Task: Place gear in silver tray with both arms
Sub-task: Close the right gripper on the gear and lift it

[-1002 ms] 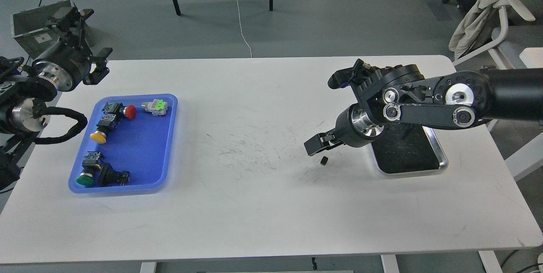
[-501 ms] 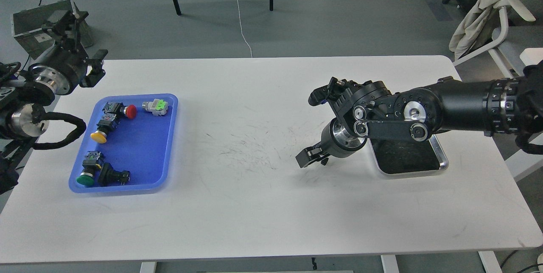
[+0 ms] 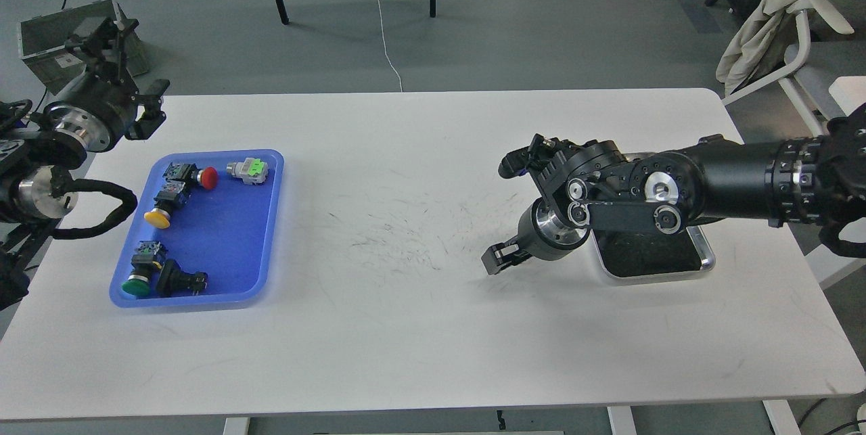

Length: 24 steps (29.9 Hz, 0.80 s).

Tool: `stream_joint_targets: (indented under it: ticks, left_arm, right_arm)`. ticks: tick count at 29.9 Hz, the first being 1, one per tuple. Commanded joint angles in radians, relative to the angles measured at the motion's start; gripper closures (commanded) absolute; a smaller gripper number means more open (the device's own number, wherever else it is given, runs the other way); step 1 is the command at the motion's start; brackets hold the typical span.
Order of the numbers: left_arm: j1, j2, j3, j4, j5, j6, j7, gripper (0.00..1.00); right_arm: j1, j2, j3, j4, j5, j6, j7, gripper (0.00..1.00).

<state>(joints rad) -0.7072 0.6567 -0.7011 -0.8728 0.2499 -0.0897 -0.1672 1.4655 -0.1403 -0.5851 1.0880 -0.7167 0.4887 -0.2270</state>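
The silver tray [image 3: 705, 260] lies on the right of the white table, its far half hidden under my right arm. My right gripper [image 3: 502, 260] points down and left at the table just left of the tray. Its fingers are dark and close together. The small black gear that lay there earlier does not show apart from the gripper. I cannot tell whether it sits between the fingers. My left gripper [image 3: 147, 109] hangs open and empty above the table's far left corner, beyond the blue tray.
A blue plastic tray [image 3: 223, 252] at the left holds several push-button switches with red, yellow, green and black caps. The table top [image 3: 406, 232] shows dark scuff marks in the middle. A chair with a cloth [image 3: 778, 22] stands off the far right corner.
My right gripper came down and left onto the spot where the small black gear lay, then shifted slightly; the gear no longer shows. My left gripper stayed almost still.
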Motion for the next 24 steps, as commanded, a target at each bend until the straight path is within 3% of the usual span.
stream_joint_targets:
  ticks: [1, 8, 24]
  left_arm:
    - [0.000, 0.001, 0.000, 0.000, 0.000, 0.001, 0.000, 0.03]
    - [0.000, 0.001, 0.000, 0.000, 0.000, 0.001, 0.000, 0.03]
    - [0.000, 0.001, 0.000, 0.000, 0.000, 0.001, 0.000, 0.03]
  right_arm:
    - [-0.011, 0.001, 0.004, -0.010, 0.002, 0.000, 0.000, 0.28]
    - [-0.024, 0.002, 0.007, -0.028, 0.000, 0.000, -0.002, 0.42]
    - [-0.062, 0.013, 0.019, -0.076, 0.002, 0.000, -0.005, 0.51]
